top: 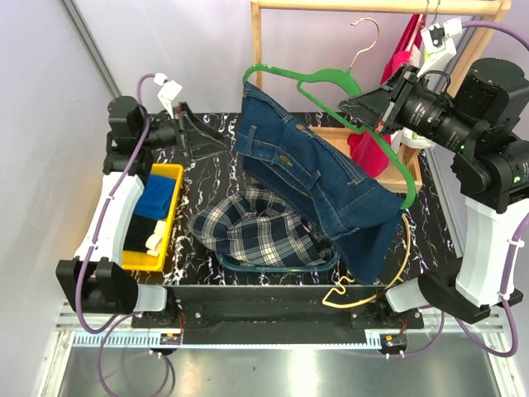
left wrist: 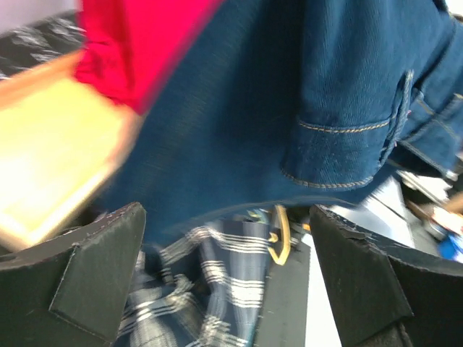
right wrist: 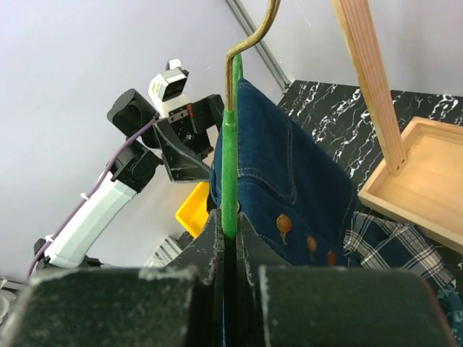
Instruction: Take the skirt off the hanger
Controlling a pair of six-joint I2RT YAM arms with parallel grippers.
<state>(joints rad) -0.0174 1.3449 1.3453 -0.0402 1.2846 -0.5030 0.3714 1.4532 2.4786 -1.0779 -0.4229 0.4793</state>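
Currently: plaid cloth heaped mid-tabletop [top: 203, 177]; cream hanger [top: 337, 294] pokes out at its near right, partly under hanging denim [top: 331, 178]. Right gripper [right wrist: 229, 230] clamped on green hanger [right wrist: 230, 166]; left gripper [left wrist: 226, 217] spread wide, empty. Risk — denim screens the cream hanger, so a grab may snag the wrong cloth.

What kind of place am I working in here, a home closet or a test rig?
Probably a lab test bench, not a home: a black marbled table with a small wooden rack standing on it, a yellow bin beside, and plain walls behind.
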